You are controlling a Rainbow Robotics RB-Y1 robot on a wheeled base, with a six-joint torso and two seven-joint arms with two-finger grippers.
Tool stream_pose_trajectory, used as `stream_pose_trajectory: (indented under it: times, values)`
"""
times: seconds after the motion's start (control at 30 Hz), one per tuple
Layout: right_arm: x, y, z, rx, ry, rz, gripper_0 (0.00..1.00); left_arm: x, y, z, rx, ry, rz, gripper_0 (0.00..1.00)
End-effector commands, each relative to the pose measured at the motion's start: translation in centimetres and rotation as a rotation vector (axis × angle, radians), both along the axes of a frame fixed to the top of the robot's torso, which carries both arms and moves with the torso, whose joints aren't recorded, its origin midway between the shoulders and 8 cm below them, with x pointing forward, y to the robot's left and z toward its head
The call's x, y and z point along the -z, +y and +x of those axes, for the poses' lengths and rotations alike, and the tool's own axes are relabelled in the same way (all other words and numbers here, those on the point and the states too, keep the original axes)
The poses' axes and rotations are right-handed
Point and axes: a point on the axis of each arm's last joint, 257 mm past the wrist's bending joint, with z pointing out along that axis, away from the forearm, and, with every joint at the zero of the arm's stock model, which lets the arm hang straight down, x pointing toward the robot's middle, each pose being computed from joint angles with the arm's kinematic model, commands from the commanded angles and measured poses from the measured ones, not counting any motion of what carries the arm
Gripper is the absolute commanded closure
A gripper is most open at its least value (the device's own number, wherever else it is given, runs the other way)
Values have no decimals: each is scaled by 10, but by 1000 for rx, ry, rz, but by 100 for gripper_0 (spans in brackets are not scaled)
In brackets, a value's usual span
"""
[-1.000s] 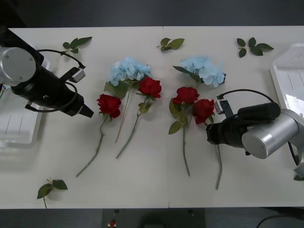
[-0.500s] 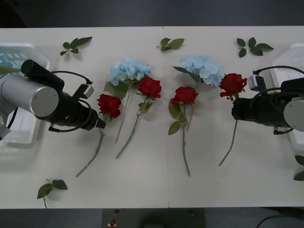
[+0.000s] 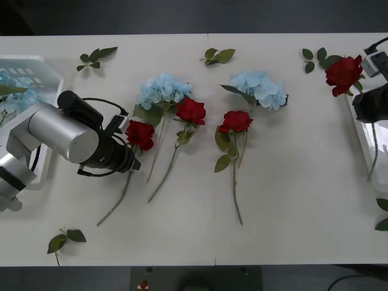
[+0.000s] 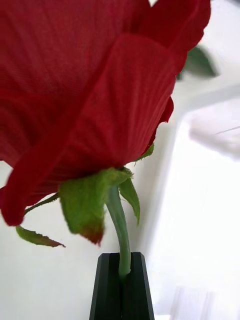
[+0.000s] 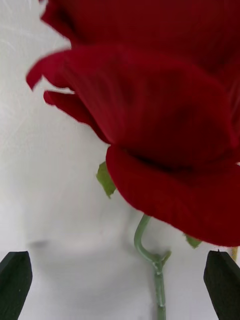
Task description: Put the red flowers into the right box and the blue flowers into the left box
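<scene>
While the front view has the right gripper at the frame's upper right, carrying a deep red rose over the rim of the white translucent right box with stem trailing downward, the left gripper at centre left sits against another red rose, bare tabletop around it. From the right wrist view, black fingers pinch that green stem upright, tray just beyond. By the left wrist view, the black fingertips stand wide apart, the thin stem running lengthwise between them.
</scene>
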Motion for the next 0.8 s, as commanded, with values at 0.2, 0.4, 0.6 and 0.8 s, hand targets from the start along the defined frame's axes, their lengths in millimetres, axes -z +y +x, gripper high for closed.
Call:
stream_pose_trajectory:
  times: [0.2,0.4,0.6,0.8]
  values:
    - [-46,-106,30,76,-38,-252,100,-19,-6,19,-12,-73,84,0]
    - [-41,-170,37,152,-66,-335,100,-16,-14,19,-23,-84,96,0]
    - [-32,-215,38,199,-111,-412,100,-17,-17,22,-32,-95,107,0]
    - [-13,-232,41,256,-130,-377,100,-15,-20,21,-39,-96,120,0]
